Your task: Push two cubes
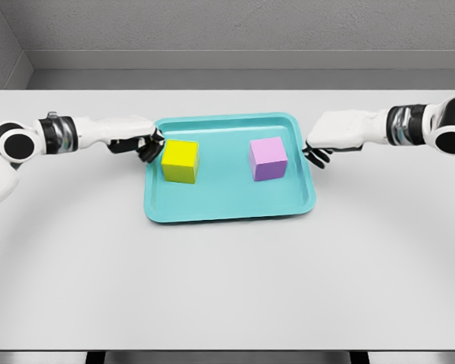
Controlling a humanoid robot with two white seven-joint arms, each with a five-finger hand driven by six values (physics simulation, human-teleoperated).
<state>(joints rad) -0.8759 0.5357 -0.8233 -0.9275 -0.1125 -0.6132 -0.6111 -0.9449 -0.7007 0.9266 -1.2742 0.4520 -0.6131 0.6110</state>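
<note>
Cubes (pixel 180 161) sit in teal tray (pixel 227 208) on white table (pixel 227 288).

No text or labels — none legible

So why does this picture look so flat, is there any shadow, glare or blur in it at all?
In the head view the light is even and soft: the yellow cube and purple cube show darker front faces, with only faint shade on the teal tray; no glare on the white table; everything is sharp, though the table's far edge looks slightly bowed. The left hand and right hand look crisp too.
</note>
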